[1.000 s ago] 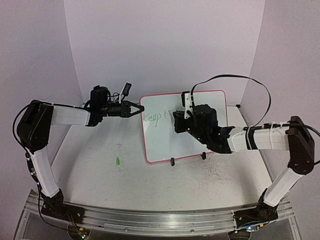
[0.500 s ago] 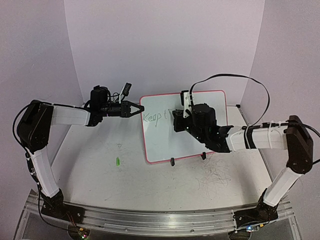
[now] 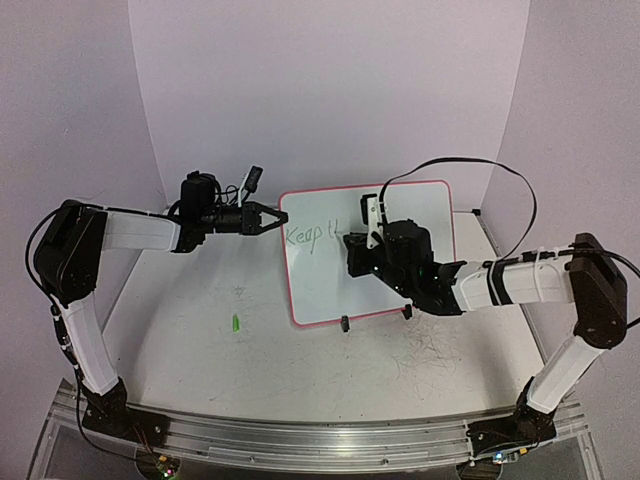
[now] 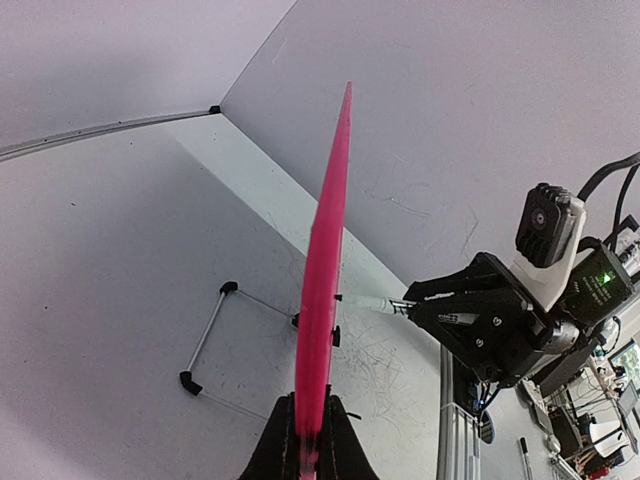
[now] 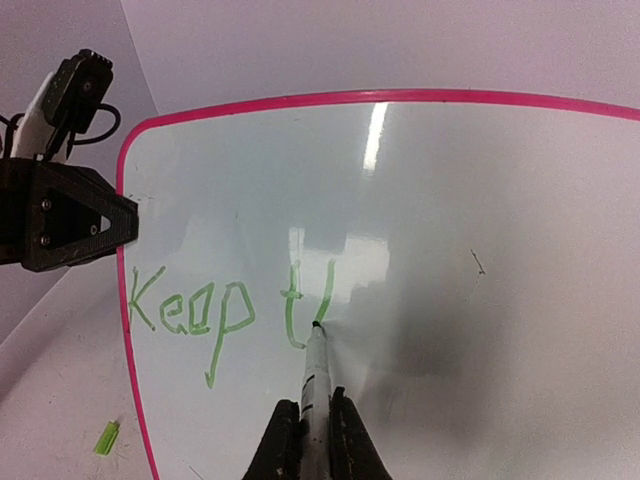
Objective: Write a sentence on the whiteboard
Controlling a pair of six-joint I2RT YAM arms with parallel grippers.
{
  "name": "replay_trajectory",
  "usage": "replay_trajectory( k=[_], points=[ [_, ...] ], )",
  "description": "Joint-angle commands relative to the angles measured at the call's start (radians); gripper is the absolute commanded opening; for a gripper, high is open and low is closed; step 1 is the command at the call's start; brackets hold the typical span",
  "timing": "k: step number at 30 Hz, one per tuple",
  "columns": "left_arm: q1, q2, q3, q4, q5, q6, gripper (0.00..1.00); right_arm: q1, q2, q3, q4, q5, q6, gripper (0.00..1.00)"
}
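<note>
Right tool (image 5: 308, 418) drawn nearer, gripping marker (image 5: 317, 368), left tool (image 4: 305, 432) clamping whiteboard (image 5: 500, 250)

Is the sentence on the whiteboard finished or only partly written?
Only partly written. The sentence reads "Keep t" plus one more green stroke, and the marker tip rests at that stroke on the whiteboard.

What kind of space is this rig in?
Probably a robot lab test cell: plain backdrop panels enclose a scuffed white table, with an aluminium mounting rail along its near edge.
</note>
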Motion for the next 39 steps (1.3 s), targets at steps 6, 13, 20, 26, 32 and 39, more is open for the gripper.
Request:
replay_trajectory(
  k=[6,13,20,26,32,39],
  points=[
    [0.004,-0.056,0.008,0.044,0.015,0.005,0.00,0.003,-0.027,-0.035,-0.032,0.008,0.037,0.00],
    [0.004,-0.054,0.007,0.044,0.015,0.005,0.00,0.002,-0.009,0.012,-0.012,0.005,0.018,0.00],
    [0.005,-0.054,0.007,0.044,0.015,0.005,0.00,-0.014,0.017,0.061,0.000,0.014,0.000,0.00],
    [0.004,-0.054,0.008,0.044,0.016,0.005,0.00,-0.025,0.023,0.073,0.001,0.035,-0.001,0.00],
    [0.004,-0.053,0.008,0.044,0.015,0.005,0.00,-0.024,0.005,0.061,-0.019,0.062,0.016,0.00],
    [0.004,-0.053,0.010,0.044,0.015,0.004,0.00,-0.021,-0.025,0.012,-0.035,0.042,0.046,0.00]
  ],
)
